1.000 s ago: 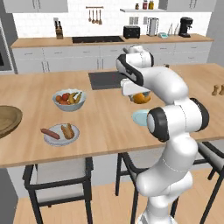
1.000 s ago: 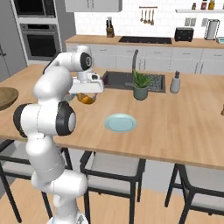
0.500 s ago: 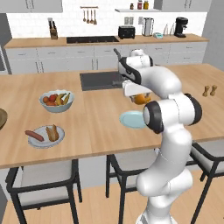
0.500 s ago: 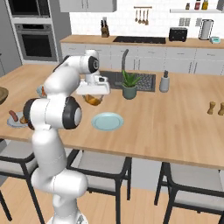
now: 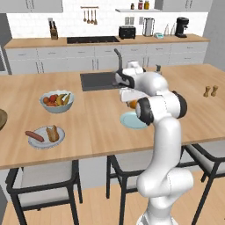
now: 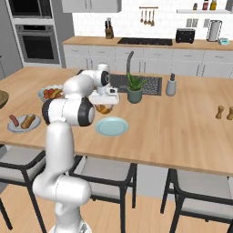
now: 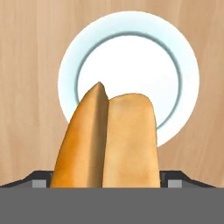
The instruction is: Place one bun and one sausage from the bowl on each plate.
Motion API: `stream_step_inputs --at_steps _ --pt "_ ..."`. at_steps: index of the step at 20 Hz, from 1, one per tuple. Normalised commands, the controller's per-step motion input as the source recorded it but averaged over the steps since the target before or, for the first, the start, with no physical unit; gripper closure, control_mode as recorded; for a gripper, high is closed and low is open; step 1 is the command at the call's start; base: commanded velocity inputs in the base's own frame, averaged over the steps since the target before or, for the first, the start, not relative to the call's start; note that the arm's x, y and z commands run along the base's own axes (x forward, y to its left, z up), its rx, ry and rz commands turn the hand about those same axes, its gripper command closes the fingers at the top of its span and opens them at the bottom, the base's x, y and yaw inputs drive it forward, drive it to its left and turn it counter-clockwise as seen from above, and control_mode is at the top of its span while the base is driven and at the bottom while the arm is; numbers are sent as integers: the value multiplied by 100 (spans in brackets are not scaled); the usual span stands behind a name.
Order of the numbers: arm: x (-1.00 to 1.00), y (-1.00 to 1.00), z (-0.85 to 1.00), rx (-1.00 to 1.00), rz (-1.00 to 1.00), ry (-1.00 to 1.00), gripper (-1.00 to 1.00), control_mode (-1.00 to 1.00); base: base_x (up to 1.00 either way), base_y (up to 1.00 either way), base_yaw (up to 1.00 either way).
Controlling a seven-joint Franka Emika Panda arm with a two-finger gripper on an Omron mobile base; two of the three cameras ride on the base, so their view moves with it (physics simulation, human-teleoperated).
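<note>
One bun (image 7: 107, 140) sits gripped in the end effector (image 6: 104, 108) (jaws closed) above the light blue plate (image 7: 183, 65).

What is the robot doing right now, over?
Jaws closed on a bun. Hovering over the light blue plate, still bare. Grey-white plate already holds bun and sausage. Nothing in the way.

The counter (image 5: 101, 118) is showing pale wood with a fine straight grain and a matt finish; the light blue plate (image 7: 183, 65) is looking like smooth glazed ceramic with a soft sheen; the bun (image 7: 109, 140) is appearing golden-brown, smooth-crusted and faintly glossy; the arm (image 6: 68, 109) is gleaming as white, glossy plastic; the chair seats (image 5: 44, 176) are looking like grey matt cloth on dark metal frames.
</note>
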Motion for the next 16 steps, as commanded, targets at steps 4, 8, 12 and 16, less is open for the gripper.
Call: stream_step_inputs --at_steps 4,8,12,16 --pt "11 -27 -78 11 0 -38 100 -100 0 0 0" --pt "3 -9 -74 9 0 -45 100 -100 0 0 0" --pt "21 0 -71 1 0 -9 100 -100 0 0 0" --pt "20 -2 -59 0 0 -4 100 -100 0 0 0"
